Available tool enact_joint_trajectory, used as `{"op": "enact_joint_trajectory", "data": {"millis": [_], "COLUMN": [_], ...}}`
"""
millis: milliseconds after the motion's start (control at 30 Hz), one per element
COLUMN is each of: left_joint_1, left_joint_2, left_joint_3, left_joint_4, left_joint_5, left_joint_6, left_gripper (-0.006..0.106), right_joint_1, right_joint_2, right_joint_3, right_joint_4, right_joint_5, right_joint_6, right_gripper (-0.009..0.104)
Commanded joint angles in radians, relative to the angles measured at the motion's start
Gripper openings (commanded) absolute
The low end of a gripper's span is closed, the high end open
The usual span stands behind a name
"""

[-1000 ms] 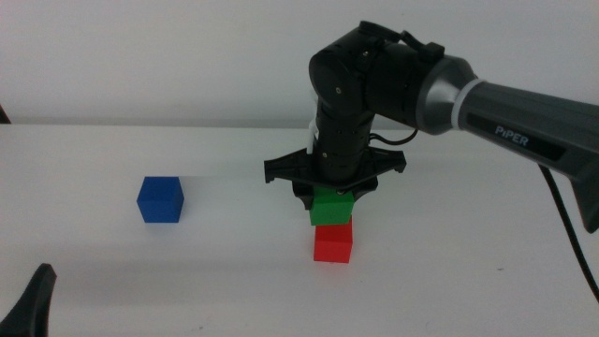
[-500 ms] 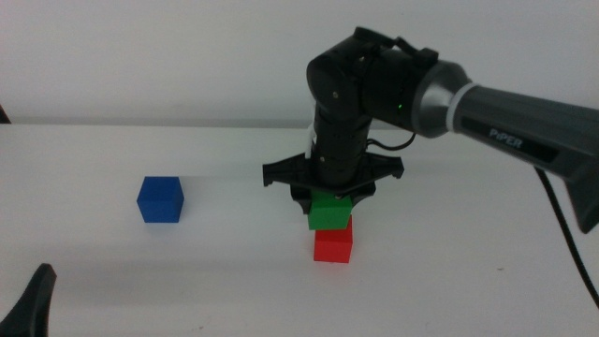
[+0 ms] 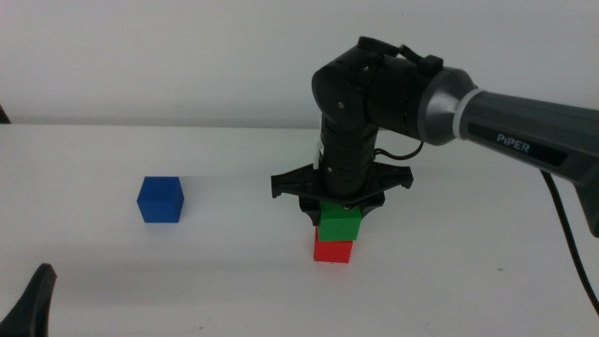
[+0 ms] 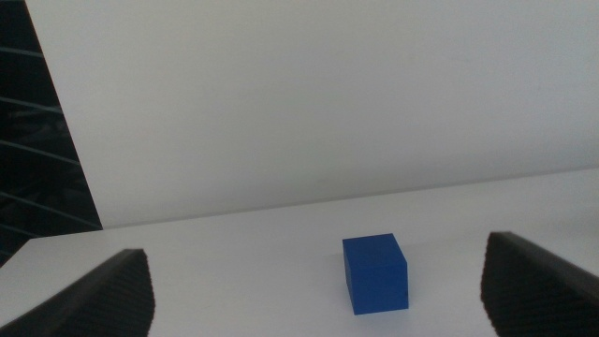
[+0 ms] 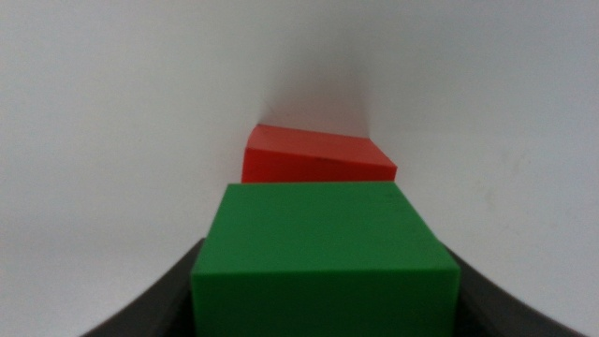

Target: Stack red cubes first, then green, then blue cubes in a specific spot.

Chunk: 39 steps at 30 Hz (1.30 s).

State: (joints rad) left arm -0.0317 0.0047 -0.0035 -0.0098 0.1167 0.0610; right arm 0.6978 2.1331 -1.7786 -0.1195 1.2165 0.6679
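Note:
My right gripper point(image 3: 339, 210) comes in from the right and is shut on the green cube point(image 3: 339, 227), holding it right on top of the red cube point(image 3: 332, 252), a little off to the right. No gap shows between the two in the middle view. In the right wrist view the green cube point(image 5: 323, 248) fills the space between the jaws, and the red cube point(image 5: 314, 154) shows just beyond it. The blue cube point(image 3: 160, 199) stands alone on the table's left. My left gripper point(image 4: 316, 253) waits open at the near left, facing the blue cube point(image 4: 375, 273).
The white table point(image 3: 468, 281) carries nothing but the three cubes. The right arm's dark wrist and grey link point(image 3: 505, 122) hang over the table's right half. One jaw of the left gripper point(image 3: 33, 300) shows at the bottom left corner.
The right gripper has come down and slightly right with the green cube, closing the gap above the red cube. The blue cube and left arm have not moved.

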Motion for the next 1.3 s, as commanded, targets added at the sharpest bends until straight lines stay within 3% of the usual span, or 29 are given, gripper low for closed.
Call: {"op": "enact_joint_trajectory", "data": {"millis": [0,1033,1067,1133,1200,1267], "left_joint_1": [0.003,0.003,0.003,0.003,0.003,0.003], "left_joint_2": [-0.041,-0.041,-0.041,-0.041,-0.041,-0.041], "left_joint_3": [0.041,0.041,0.041,0.041,0.041,0.041], "left_joint_4": [-0.005,-0.005,-0.005,-0.005,-0.005,-0.005], "left_joint_5": [-0.016,-0.016,-0.016,-0.016,-0.016,-0.016], "left_joint_6": [-0.006,-0.006,-0.006,-0.006,-0.006,-0.006], "left_gripper": [0.094,0.094,0.094,0.094,0.094,0.094], "right_joint_1": [0.000,0.000,0.000,0.000,0.000,0.000], "right_joint_2": [-0.005,0.044,0.046,0.046,0.042,0.014], "right_joint_3": [0.000,0.001,0.001,0.001,-0.001,-0.001], "right_joint_4": [-0.013,-0.036,-0.031,-0.029,-0.029,-0.029], "right_joint_5": [0.016,-0.043,-0.063,-0.070,-0.073,-0.073], "right_joint_6": [0.024,0.075,0.065,0.065,0.050,0.038], "right_gripper": [0.014,0.014,0.060,0.079,0.091,0.093]}}
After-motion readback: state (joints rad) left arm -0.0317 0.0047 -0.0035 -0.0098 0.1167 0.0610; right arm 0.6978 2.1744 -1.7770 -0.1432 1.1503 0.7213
